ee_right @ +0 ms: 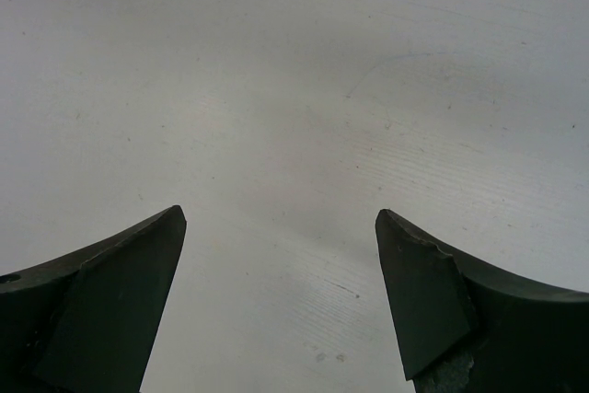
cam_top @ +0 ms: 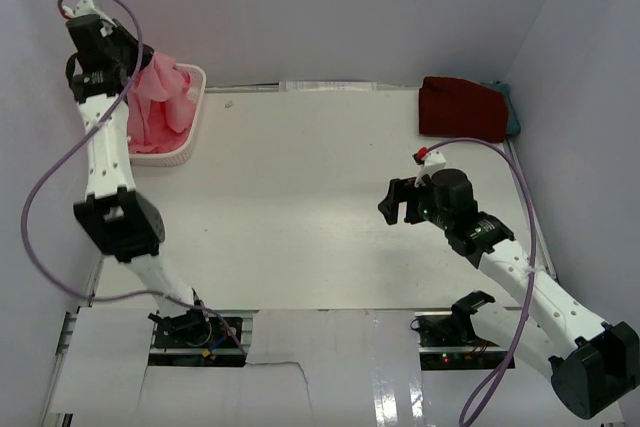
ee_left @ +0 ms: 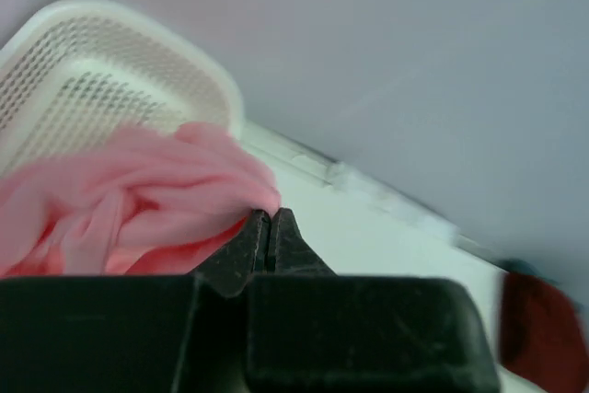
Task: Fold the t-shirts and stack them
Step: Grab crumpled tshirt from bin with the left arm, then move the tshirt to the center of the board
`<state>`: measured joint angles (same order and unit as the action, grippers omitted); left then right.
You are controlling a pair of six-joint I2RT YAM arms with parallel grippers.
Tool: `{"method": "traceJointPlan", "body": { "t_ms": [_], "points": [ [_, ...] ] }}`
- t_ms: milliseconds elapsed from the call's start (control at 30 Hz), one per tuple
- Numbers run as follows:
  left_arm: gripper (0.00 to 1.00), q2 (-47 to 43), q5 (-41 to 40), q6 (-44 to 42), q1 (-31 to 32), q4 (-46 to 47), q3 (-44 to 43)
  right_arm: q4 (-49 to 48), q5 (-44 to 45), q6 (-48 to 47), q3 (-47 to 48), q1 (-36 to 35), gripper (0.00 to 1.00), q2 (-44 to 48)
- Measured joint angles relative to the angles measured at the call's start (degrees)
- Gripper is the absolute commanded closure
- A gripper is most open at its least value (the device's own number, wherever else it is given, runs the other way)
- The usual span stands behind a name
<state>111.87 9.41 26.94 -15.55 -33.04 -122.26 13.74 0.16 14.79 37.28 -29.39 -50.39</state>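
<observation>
A white surface point(cam_top: 300, 167), faintly scuffed, sits boxed in by plain pale walls point(cam_top: 300, 7) at the back and both sides. In its far left corner stands a white perforated basket point(cam_top: 195, 137) with the pink t-shirt point(cam_top: 165, 97) hanging over it. The left claw point(ee_left: 269, 227) is pressed together on a fold of that cloth. In the far right corner lies the folded dark red t-shirt point(cam_top: 460, 107) on the teal-grey t-shirt point(cam_top: 512, 112). The right claw point(cam_top: 395, 202) hangs spread wide over bare surface.
</observation>
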Motion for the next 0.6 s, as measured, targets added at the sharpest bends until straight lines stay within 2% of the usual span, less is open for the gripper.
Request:
{"method": "traceJointPlan", "body": {
  "t_ms": [133,267,333,433,600],
  "points": [
    [1.0,-28.9,10.2,5.1,0.0,13.3,22.1,0.0,-0.2,0.1,-0.2,0.0,0.1,-0.5],
    [1.0,-49.2,22.6,12.3,0.0,24.6,35.7,0.0,-0.2,0.1,-0.2,0.0,0.1,-1.2],
    [1.0,-55.5,30.1,16.6,0.2,30.9,42.7,0.1,0.0,0.2,-0.2,0.0,0.1,-1.8],
    [1.0,-60.1,39.6,21.5,0.5,35.0,53.7,0.2,0.5,0.3,-0.2,0.0,0.1,-2.4],
    [1.0,-59.9,45.6,24.2,0.7,30.7,71.8,0.9,1.3,0.3,0.5,0.0,0.1,-2.6]
  ]
}}
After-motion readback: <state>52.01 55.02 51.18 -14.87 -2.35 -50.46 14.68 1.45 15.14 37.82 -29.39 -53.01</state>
